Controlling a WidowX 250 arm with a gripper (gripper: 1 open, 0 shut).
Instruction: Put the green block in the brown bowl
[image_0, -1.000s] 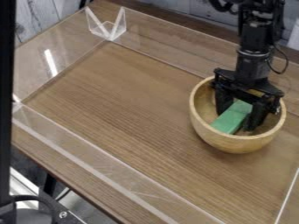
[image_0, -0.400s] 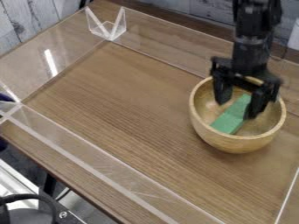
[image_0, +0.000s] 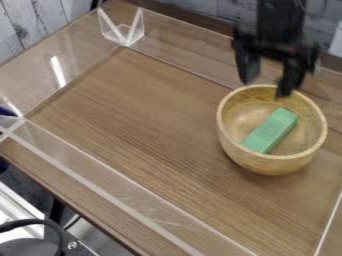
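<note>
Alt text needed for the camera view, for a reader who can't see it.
A green block lies inside a brown bowl at the right of a wooden table walled with clear panels. The gripper hangs above the bowl, jaws open and empty.

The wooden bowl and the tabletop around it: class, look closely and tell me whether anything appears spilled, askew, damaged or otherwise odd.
Nothing stands out. The green block lies inside the brown bowl, resting at a slant against its curved floor, as a flat bar would. The gripper hangs open above the bowl, holding nothing. The table shows no spill or damage.
</note>
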